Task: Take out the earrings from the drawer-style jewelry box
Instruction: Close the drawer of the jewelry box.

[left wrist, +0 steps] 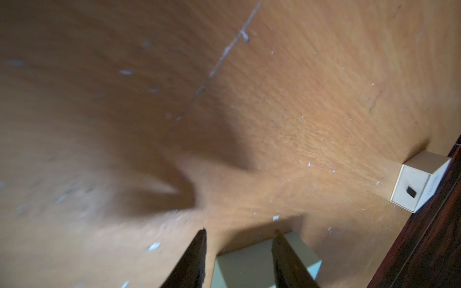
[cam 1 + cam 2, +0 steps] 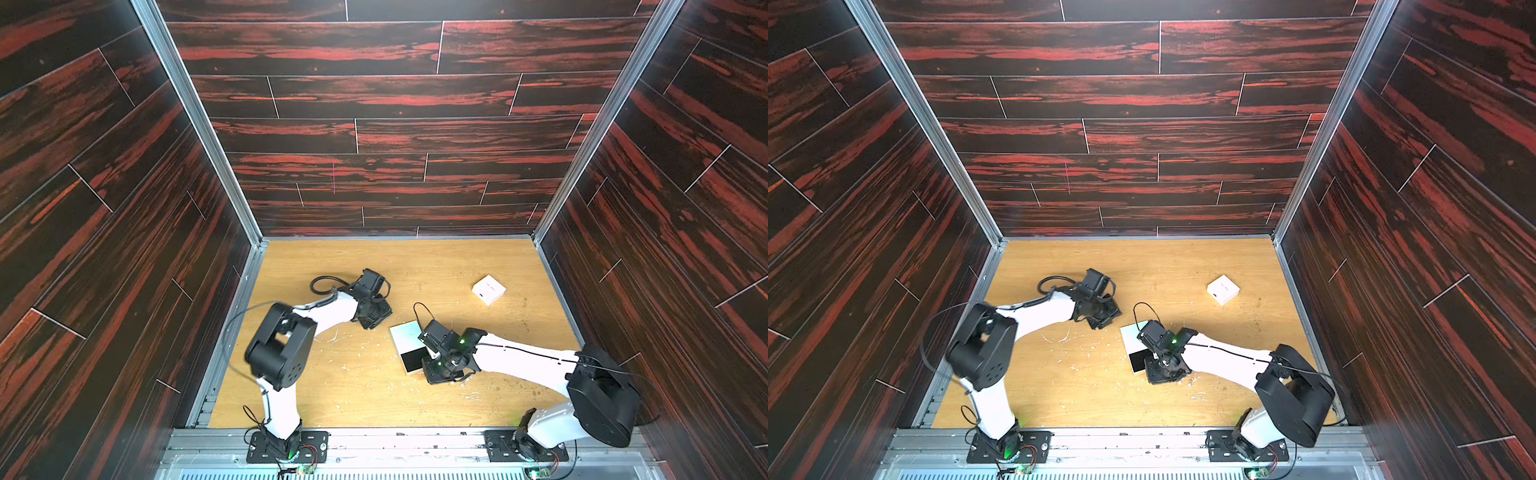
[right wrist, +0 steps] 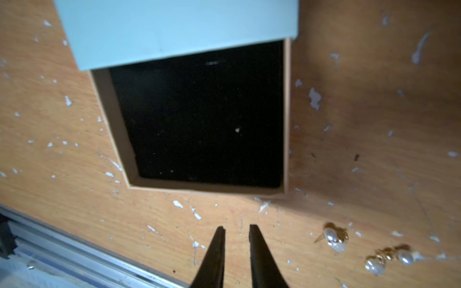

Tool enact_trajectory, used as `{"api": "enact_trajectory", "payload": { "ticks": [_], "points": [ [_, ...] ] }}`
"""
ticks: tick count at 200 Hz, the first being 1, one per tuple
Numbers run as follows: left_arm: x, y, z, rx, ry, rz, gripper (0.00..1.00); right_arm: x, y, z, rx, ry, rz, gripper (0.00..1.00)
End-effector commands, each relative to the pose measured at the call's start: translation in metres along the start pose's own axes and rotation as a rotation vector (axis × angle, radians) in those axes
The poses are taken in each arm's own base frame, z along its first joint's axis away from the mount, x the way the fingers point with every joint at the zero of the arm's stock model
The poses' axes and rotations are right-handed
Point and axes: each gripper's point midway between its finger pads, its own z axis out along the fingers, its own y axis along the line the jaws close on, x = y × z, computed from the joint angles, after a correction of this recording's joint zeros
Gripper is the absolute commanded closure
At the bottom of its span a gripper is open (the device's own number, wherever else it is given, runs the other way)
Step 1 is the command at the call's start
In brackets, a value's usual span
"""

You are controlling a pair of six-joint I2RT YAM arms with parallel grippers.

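The jewelry box lies mid-table in both top views, its white sleeve [image 2: 405, 334] with the black-lined drawer [image 2: 411, 359] slid out toward the front. In the right wrist view the drawer [image 3: 199, 119] holds only a pale speck. The earrings, pearl-and-gold studs, lie on the wood beside the drawer in two small clusters [image 3: 334, 235] [image 3: 389, 258]. My right gripper [image 3: 237, 227] hovers over bare wood just in front of the drawer, slightly open and holding nothing. My left gripper [image 1: 240, 231] is open above the sleeve's far corner [image 1: 249, 264].
A second small white box [image 2: 488, 289] with a black tab [image 1: 411, 192] sits at the back right near the dark wall. A metal rail [image 3: 62, 249] runs along the table's front edge. White flecks and scratches mark the wooden table [image 2: 353, 386].
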Motion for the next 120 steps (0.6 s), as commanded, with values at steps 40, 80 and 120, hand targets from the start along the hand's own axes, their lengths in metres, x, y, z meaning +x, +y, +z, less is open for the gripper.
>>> {"api": "enact_trajectory", "payload": {
  "ticks": [40, 80, 120],
  "points": [
    [0.014, -0.01, 0.014, -0.007, 0.106, 0.074, 0.6, -0.013, 0.003, 0.013, 0.01, -0.027, -0.037, 0.79],
    [0.03, -0.012, 0.022, 0.006, 0.155, 0.097, 0.65, -0.024, 0.003, 0.015, 0.009, -0.047, -0.025, 0.81],
    [0.037, -0.011, 0.023, 0.022, 0.165, 0.099, 0.67, -0.038, 0.005, 0.014, -0.012, -0.073, -0.003, 0.82]
  ]
}}
